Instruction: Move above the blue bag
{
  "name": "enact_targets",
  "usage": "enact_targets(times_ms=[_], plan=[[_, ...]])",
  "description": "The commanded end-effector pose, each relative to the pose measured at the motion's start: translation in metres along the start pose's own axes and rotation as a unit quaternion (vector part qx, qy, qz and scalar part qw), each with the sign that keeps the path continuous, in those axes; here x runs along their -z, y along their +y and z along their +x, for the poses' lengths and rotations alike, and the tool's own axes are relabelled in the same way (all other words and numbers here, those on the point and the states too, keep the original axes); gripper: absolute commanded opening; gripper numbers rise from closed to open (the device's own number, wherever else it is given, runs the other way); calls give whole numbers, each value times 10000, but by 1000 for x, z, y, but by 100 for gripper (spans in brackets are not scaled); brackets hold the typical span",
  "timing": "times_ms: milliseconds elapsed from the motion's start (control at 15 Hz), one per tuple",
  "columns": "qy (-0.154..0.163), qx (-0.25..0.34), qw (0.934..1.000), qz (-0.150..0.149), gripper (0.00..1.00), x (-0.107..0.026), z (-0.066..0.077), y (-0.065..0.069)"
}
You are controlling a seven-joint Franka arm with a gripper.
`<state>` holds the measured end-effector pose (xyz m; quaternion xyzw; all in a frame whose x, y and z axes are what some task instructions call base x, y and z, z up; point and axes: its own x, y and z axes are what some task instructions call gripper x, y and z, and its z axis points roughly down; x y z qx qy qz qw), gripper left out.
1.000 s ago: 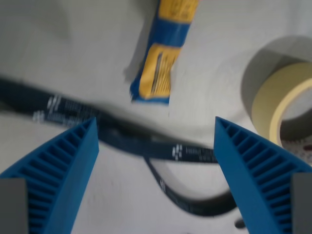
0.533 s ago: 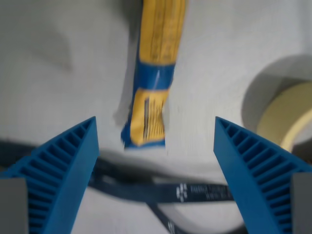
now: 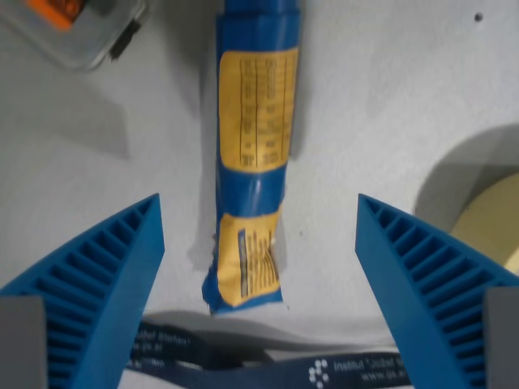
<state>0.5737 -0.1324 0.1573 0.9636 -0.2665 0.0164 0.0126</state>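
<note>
End effector (image 3: 259, 267) spread above blue bag (image 3: 251, 154)

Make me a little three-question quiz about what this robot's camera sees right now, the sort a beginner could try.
1. True or false: the gripper is shut on the blue bag.
2. What lies across the bottom of the wrist view, just below the bag's near end?
A. a dark blue strap with white print
B. a red cable
C. a metal ruler
3. Fill in: the pale roll of tape sits at the wrist view's ____ edge.

Key:
1. False. Both fingers stand wide apart, with the bag lying between them on the table, untouched.
2. A, the dark blue strap.
3. Right.
</note>
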Motion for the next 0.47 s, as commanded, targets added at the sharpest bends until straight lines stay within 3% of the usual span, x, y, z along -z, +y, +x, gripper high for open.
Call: enact_targets(times_ms=[67, 467], plan=[[-64, -390, 9991, 126, 100, -4, 10, 0], [-80, -267, 9995, 135, 100, -8, 12, 0]])
